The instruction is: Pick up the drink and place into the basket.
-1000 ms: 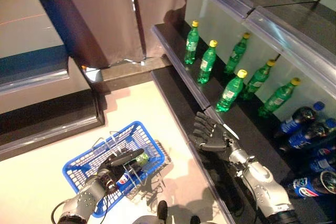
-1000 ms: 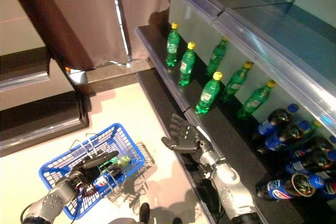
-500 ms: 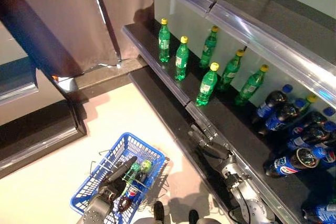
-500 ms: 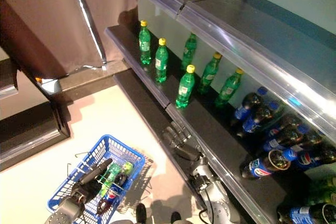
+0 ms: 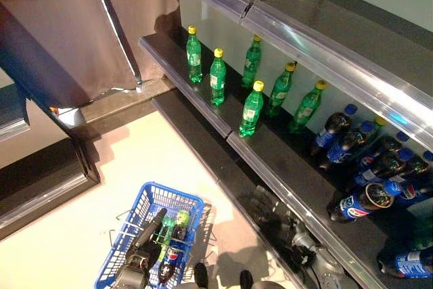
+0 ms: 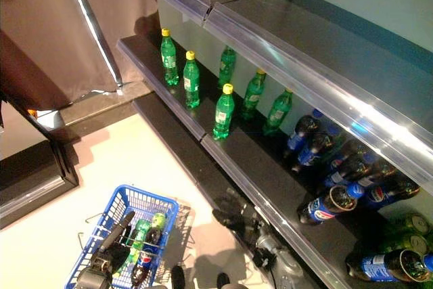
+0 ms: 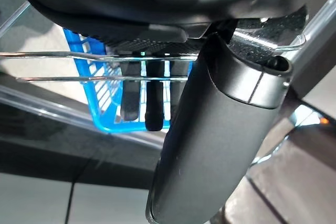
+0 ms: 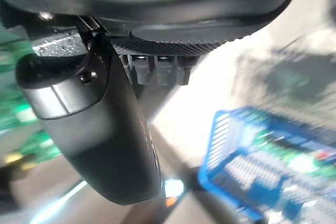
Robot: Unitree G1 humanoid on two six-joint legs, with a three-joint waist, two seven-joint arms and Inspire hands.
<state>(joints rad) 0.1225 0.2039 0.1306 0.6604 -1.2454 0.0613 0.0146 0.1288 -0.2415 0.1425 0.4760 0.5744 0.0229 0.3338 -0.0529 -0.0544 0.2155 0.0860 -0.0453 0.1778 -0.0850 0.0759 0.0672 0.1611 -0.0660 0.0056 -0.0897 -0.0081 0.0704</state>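
Note:
A blue plastic basket (image 5: 177, 196) hangs above the pale floor at the lower left. Inside it lie a green bottle (image 5: 177, 221) and a dark cola bottle (image 5: 169, 260). My left hand (image 5: 150, 229) reaches over the basket with straight fingers, holding it by its wire handles. In the left wrist view the basket's wire handles (image 7: 79, 54) cross in front of the fingers (image 7: 152, 103), and the blue wall (image 7: 105, 114) lies beyond. My right hand (image 5: 265, 202) hangs open by the front edge of the lower shelf, empty. The right wrist view also shows the basket (image 8: 252, 166).
Several green bottles (image 5: 252, 108) stand upright on the dark shelf (image 5: 203, 109). Cola bottles (image 5: 362, 202) stand upright further right. A clear-fronted shelf (image 5: 304, 38) overhangs them. A dark curtain (image 5: 61, 25) and a dark step (image 5: 40, 187) bound the floor at the left.
The whole picture has shifted, so the camera has moved. My left hand stays over the basket. My right hand shows lower and further from the green bottles than before.

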